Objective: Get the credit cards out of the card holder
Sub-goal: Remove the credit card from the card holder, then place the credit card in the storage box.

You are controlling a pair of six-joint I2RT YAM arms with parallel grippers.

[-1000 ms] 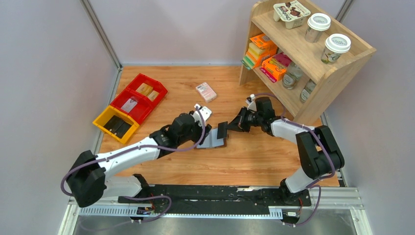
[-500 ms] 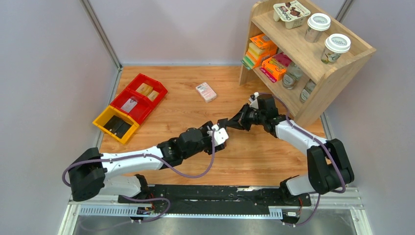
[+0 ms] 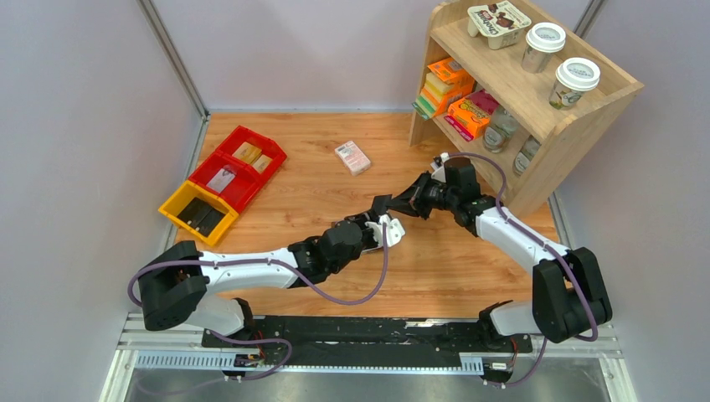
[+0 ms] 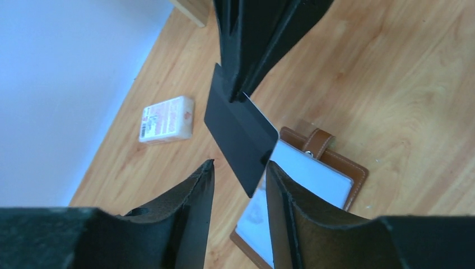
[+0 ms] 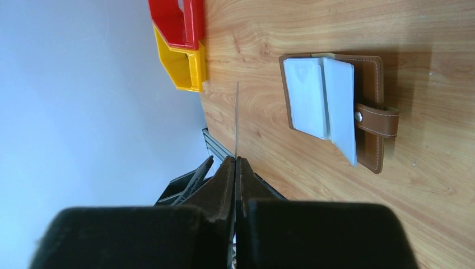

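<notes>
My right gripper (image 3: 395, 204) is shut on a credit card (image 4: 238, 126) and holds it on edge above the table. The card shows a dark face in the left wrist view and is a thin line in the right wrist view (image 5: 237, 115). My left gripper (image 4: 238, 168) is open, with the card's lower corner between its jaws. In the top view the left gripper (image 3: 383, 228) is right beside the right one. The card holder (image 5: 372, 101), brown leather with pale blue-grey pockets, lies open on the table below, and also shows in the left wrist view (image 4: 350, 168).
A pink-and-white box (image 3: 352, 157) lies at the back of the table. Red bins (image 3: 239, 163) and a yellow bin (image 3: 198, 213) stand at the left. A wooden shelf (image 3: 536, 109) with packets and cups stands at the back right.
My left arm has swung right, over the card holder, and its open gripper has come up to the card. My right gripper has kept hold of the card and shifted slightly.
</notes>
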